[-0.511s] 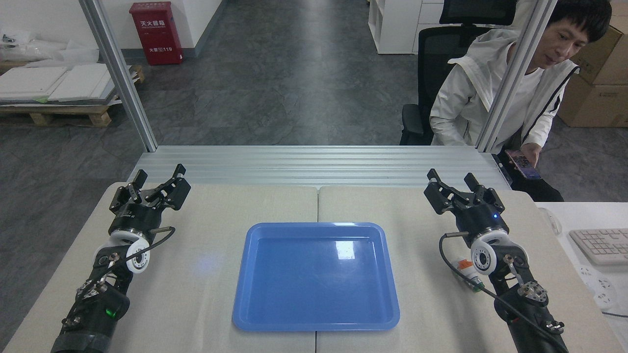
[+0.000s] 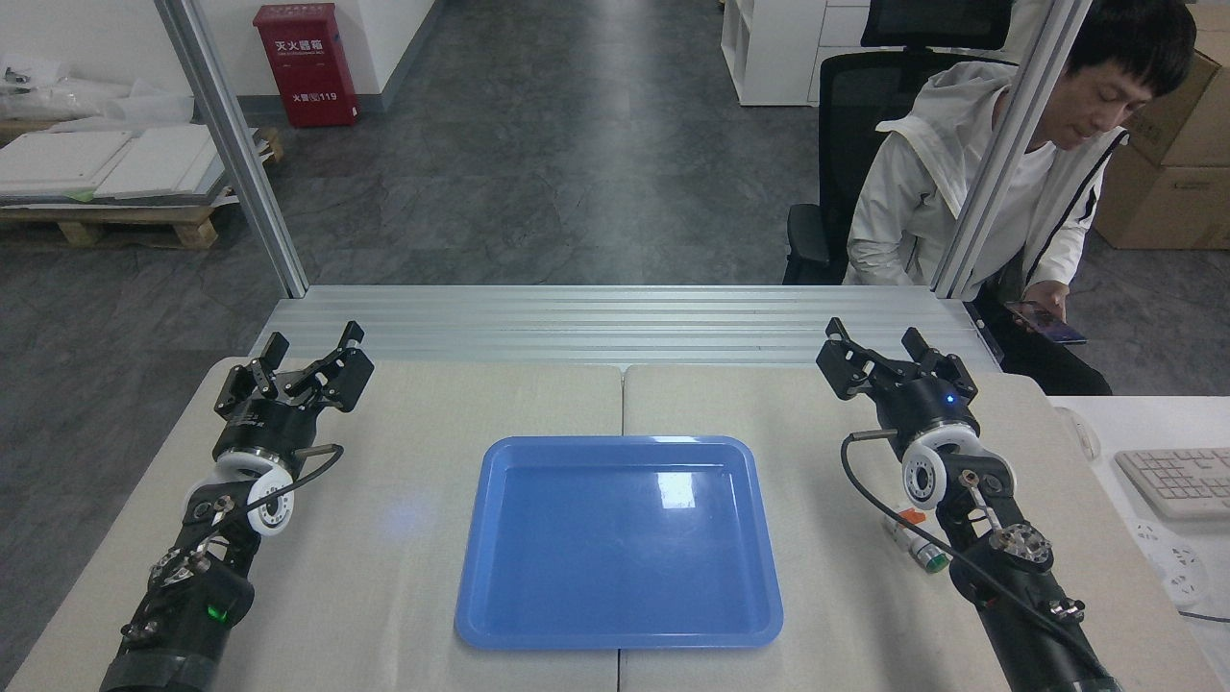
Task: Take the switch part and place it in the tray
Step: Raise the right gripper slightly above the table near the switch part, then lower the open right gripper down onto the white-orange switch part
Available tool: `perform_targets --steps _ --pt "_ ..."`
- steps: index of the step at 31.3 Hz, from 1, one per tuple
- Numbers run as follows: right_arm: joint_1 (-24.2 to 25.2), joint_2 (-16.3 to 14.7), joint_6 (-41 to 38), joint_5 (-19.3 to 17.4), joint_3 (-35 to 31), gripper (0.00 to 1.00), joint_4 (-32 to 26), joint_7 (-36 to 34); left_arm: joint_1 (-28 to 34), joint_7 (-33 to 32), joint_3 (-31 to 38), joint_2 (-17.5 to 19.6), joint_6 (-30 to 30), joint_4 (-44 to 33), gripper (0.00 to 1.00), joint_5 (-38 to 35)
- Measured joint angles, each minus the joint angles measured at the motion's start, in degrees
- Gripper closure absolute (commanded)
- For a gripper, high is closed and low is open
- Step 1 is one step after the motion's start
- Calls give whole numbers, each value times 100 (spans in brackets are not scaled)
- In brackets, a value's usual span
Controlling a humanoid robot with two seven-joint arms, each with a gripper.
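**Two robot arms beside an empty blue tray, switch part on the table**

A red box (image 2: 306, 63) on the far floor carried white characters and the digits 119; no other writing was legible.

A seated person (image 2: 999, 183) in a white jacket looked at a phone (image 2: 1047, 323) behind the table's far right corner, partly hidden by a slanted metal post (image 2: 1009, 144). A white keyboard (image 2: 1174, 481) lay at the right edge.

The tray (image 2: 538, 630) sat in the middle of the beige table (image 2: 404, 538), with nothing inside it.

The switch part (image 2: 918, 546) lay on the table to the right of the tray, just beside the right forearm, partly hidden by a black cable.

The left gripper (image 2: 306, 358) hovered far left with fingers apart. The right gripper (image 2: 879, 354) hovered far right, fingers apart, holding nothing.
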Motion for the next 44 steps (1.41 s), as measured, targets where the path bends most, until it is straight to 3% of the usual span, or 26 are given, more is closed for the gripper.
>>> perform_targets --steps 9,18,44 --pt "-342 -74 109 24 87 2 68 45 5 0 0 2 -2 0 0 0" --pt "-755 -81 98 23 102 2 529 260 0 0 0 2 -2 0 0 0" --pt "-744 -116 -703 -65 -4 2 585 287 0 4 0 2 -3 0 0 0"
